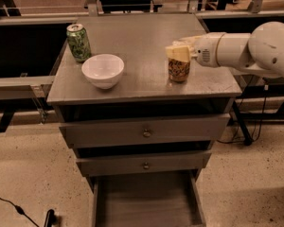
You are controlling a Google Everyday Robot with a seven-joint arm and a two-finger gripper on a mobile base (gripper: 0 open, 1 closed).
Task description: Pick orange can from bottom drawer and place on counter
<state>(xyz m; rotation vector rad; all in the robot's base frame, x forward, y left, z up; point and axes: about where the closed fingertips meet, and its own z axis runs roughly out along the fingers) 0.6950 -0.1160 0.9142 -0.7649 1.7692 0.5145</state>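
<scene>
The orange can (179, 70) stands upright at the right side of the counter (137, 37), its base at or just above the surface. My gripper (178, 52) reaches in from the right on a white arm and is opening at the can's top, with yellowish fingers (173, 51) covering the lid. The bottom drawer (146, 200) is pulled open below the cabinet, and the part of its tray that shows is bare.
A green patterned can (79, 42) and a white bowl (103, 70) sit on the counter's left half. The two upper drawers (146, 133) are slightly ajar. A cable (9, 205) lies on the floor at the lower left. A low shelf rail (19, 82) adjoins the cabinet's left.
</scene>
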